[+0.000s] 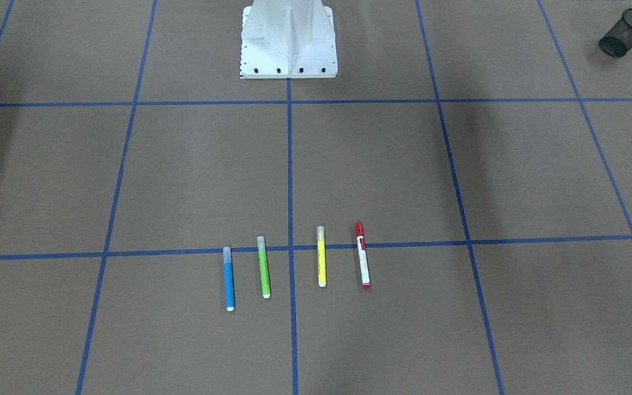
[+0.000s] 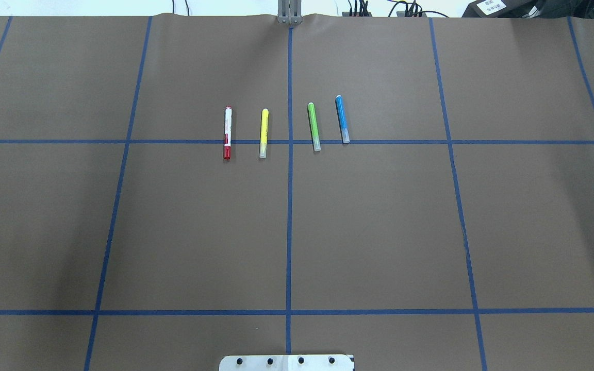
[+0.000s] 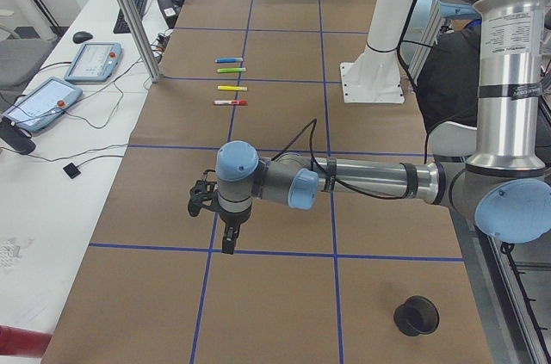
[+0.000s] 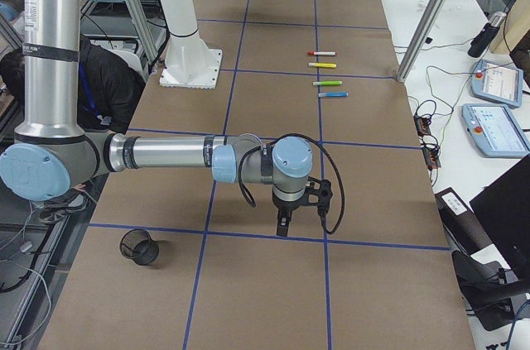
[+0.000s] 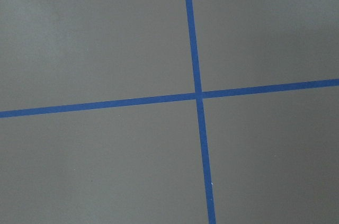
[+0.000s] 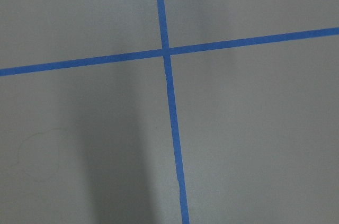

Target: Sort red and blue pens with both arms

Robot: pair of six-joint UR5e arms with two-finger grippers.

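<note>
The red pen [image 1: 362, 255] [image 2: 227, 133], a white marker with a red cap, lies flat at the end of a row of pens on the brown table. The blue pen [image 1: 229, 278] [image 2: 342, 119] lies at the row's other end. Both show small in the side views, red pen [image 3: 230, 103] [image 4: 321, 53] and blue pen [image 3: 228, 60] [image 4: 333, 94]. My left gripper [image 3: 227, 243] hangs above a tape crossing far from the row. My right gripper [image 4: 283, 224] hangs likewise at the opposite end. Only side views show them, and both are wide open.
A green pen [image 1: 264, 267] and a yellow pen [image 1: 321, 256] lie between the two task pens. A black mesh cup [image 1: 626, 33] [image 3: 417, 316] stands at my left end, another cup [image 4: 139, 246] at my right end. The white pedestal [image 1: 288, 41] stands mid-table. Operators' tablets lie alongside.
</note>
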